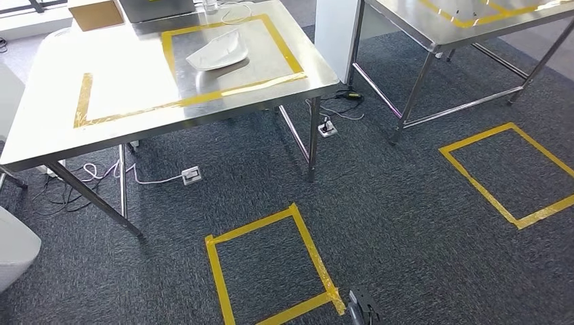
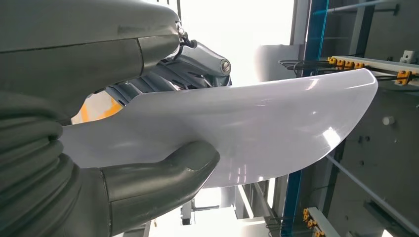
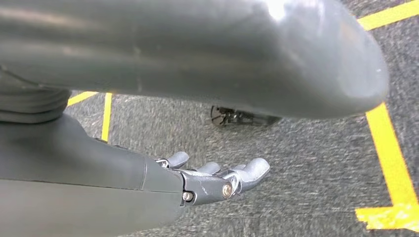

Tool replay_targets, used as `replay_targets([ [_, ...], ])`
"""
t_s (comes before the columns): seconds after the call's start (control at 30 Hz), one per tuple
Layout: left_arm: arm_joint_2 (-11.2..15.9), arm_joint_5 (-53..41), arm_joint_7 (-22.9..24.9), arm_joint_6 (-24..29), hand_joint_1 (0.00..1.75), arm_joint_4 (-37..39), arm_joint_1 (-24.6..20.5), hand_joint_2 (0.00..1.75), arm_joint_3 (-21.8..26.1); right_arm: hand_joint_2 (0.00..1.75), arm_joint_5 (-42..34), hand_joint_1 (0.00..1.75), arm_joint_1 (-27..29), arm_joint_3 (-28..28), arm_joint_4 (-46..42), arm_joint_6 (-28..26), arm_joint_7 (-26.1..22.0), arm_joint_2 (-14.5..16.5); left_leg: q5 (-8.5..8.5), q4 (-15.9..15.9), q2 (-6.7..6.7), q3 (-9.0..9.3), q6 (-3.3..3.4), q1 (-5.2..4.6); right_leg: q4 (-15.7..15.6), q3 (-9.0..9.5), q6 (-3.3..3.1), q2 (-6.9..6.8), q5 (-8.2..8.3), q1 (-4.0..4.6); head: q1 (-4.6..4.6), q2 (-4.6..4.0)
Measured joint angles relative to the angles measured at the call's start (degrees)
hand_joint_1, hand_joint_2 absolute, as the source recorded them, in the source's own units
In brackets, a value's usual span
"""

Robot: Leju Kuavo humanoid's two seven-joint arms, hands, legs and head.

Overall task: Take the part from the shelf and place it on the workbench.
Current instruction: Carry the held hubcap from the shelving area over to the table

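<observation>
Item: white curved part (image 2: pixel 257 133), glossy, shell-like. It is sitting in the left hand (image 2: pixel 123 123), with the thick grey thumb (image 2: pixel 163 180) pressing on one face and the darker fingers (image 2: pixel 197 57) closing over the opposite face. The part's far end is reaching toward a rack with blue uprights (image 2: pixel 316 29) and orange-clipped rails (image 2: pixel 365 64).

Item: second white curved part (image 1: pixel 218 53), of similar shape. It is lying on the steel workbench (image 1: pixel 128 74), inside a rectangle of yellow tape (image 1: pixel 223 61) on the bench top, nearer the rectangle's far side.

Item: right hand (image 3: pixel 217 177). It is hanging over the dark grey carpet (image 3: pixel 306 163) with its fingers extended and apart, holding nothing. Yellow floor tape (image 3: pixel 390 153) is running beside it.

Item: cardboard box (image 1: pixel 96 13), standing at the far edge of the workbench, just beside a grey device (image 1: pixel 159 9).

Item: second steel table (image 1: pixel 460 30), standing well apart to the right, also carrying yellow tape.

Item: floor markings. Two yellow tape squares are lying on the carpet, one (image 1: pixel 271 264) in front of the workbench and one (image 1: pixel 508 169) near the second table.

Item: white power strips (image 1: pixel 191 175) with cables, lying under the workbench.
</observation>
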Motion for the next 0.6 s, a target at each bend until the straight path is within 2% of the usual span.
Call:
replay_targets([
  [0.07,-0.1,-0.3,0.0,0.0,1.75,-0.3,0.1,1.75,0.0,0.00,-0.1,0.00,-0.1,0.0,0.0,0.0,0.0,0.0,1.48,-6.3,0.45,3.68,0.63,-0.29,0.3,-0.09,0.44,-0.27,-0.21,0.21,0.02,0.00],
  [0.1,-0.2,-0.6,0.0,0.0,1.75,-0.4,0.2,1.75,0.0,0.00,-0.1,0.00,-0.2,-0.1,0.0,0.0,0.0,0.0,1.42,-7.6,0.57,4.35,1.00,-0.45,0.3,-0.15,0.74,-0.33,-0.23,0.29,0.03,0.00],
  [0.17,-0.5,-1.1,0.0,0.0,1.75,-0.6,0.3,1.75,0.0,0.00,-0.2,0.00,-0.2,-0.1,0.0,0.0,0.0,0.0,1.36,-7.9,0.38,4.38,1.74,-0.56,0.1,-0.10,1.44,-0.44,-0.14,0.36,0.05,0.00],
  [0.23,-0.9,-1.4,0.0,0.0,1.75,-0.9,0.4,1.75,0.0,0.00,-0.2,0.00,-0.3,-0.1,0.0,0.0,0.1,0.0,1.54,-8.4,0.20,4.59,2.42,-0.29,0.9,-0.41,2.16,0.14,-0.68,0.24,0.07,0.00],
  [0.3,-1.4,-1.6,0.0,0.0,1.75,-1.2,0.5,1.75,-0.1,0.00,-0.2,0.00,-0.4,-0.1,0.0,0.0,0.1,0.0,1.56,-8.7,0.16,4.82,3.05,-0.05,6.0,-2.97,2.69,1.39,-3.23,0.10,0.13,0.00],
  [0.37,-1.9,-1.8,0.0,0.0,1.75,-1.4,0.7,1.75,-0.1,0.00,-0.2,0.00,-0.2,-0.1,0.0,0.1,0.2,0.0,1.34,-8.6,0.00,4.84,3.44,-0.06,13.8,-7.21,2.98,2.03,-6.16,0.06,0.17,0.00],
  [0.4,-2.2,-2.0,0.0,0.0,1.75,-1.6,0.9,1.75,-0.1,0.00,-0.2,0.00,-0.1,-0.1,0.0,0.1,0.2,0.0,1.20,-8.5,-0.17,4.91,3.50,-0.07,16.2,-8.73,3.08,2.09,-6.45,0.01,0.17,0.00],
  [0.43,-2.5,-2.1,0.0,0.0,1.75,-1.7,1.1,1.75,-0.1,0.00,-0.2,0.00,0.0,-0.1,0.0,0.1,0.2,0.0,1.05,-8.4,-0.40,5.04,3.46,-0.05,16.4,-9.23,3.14,2.11,-5.57,-0.06,0.17,0.00],
  [0.47,-2.8,-2.2,0.0,0.0,1.75,-1.9,1.2,1.75,-0.1,0.00,-0.2,0.00,0.1,-0.1,0.0,0.1,0.2,0.0,0.85,-8.4,-0.65,5.26,3.34,0.00,14.3,-8.58,3.17,2.11,-3.66,-0.15,0.17,0.00],
  [0.5,-3.0,-2.3,0.0,0.0,1.75,-2.1,1.3,1.75,-0.1,0.00,-0.2,0.00,0.1,-0.1,0.0,0.1,0.2,0.0,0.58,-8.2,-0.86,5.53,3.14,0.06,10.5,-7.00,3.16,2.15,-1.22,-0.26,0.18,0.00],
  [0.53,-3.1,-2.3,0.0,0.0,1.75,-2.3,1.4,1.75,-0.1,0.00,-0.1,0.00,0.1,-0.1,0.0,0.1,0.2,0.0,0.29,-8.1,-1.04,5.63,2.88,0.03,6.6,-5.24,3.13,2.28,0.45,-0.32,0.17,0.00],
  [0.57,-3.2,-2.3,0.0,0.0,1.75,-2.5,1.5,1.75,-0.1,0.00,0.0,0.00,0.1,-0.1,0.0,0.2,0.2,0.0,-0.05,-8.0,-1.21,5.66,2.54,-0.04,3.4,-3.74,2.99,2.40,1.39,-0.31,0.16,0.00],
  [0.6,-3.3,-2.2,0.0,0.0,1.75,-2.8,1.6,1.75,-0.1,0.00,0.1,0.00,0.0,-0.1,0.0,0.2,0.3,0.0,-0.32,-7.9,-1.33,5.62,2.19,-0.14,1.6,-2.83,2.76,2.51,1.51,-0.26,0.15,0.00],
])
